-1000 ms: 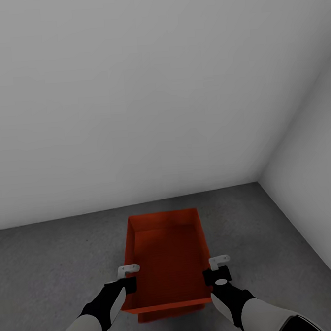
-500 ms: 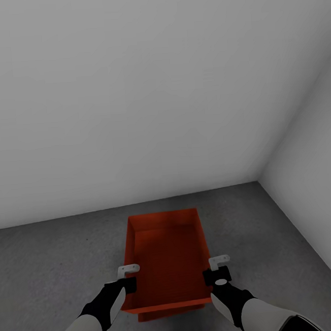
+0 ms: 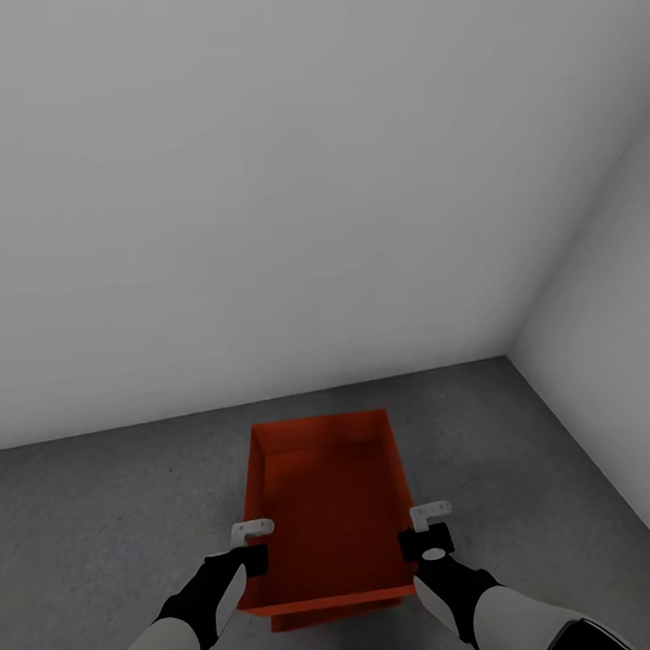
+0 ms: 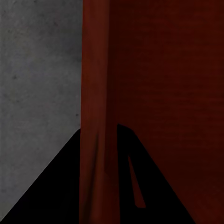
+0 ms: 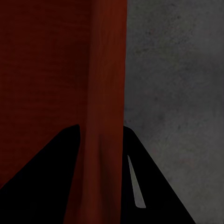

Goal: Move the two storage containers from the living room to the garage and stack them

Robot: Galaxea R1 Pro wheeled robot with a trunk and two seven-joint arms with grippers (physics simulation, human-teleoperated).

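Containers sit as a pair near the garage corner: the upper bin (image 3: 328, 509), long axis pointing away from the robot, over a lower bin (image 3: 336, 615) on the floor (image 3: 106, 515). Left gripper (image 3: 251, 543) and right gripper (image 3: 427, 529) each pinch a long side wall, equally near.

A plain pale grey wall (image 3: 258, 194) fills the upper part of the frame, smooth and bare, slightly darker toward the top. A second pale wall (image 3: 622, 343) runs down the right edge and meets the first in a corner at right of centre. The two walls' lower edges form straight lines across the lower half of the frame.
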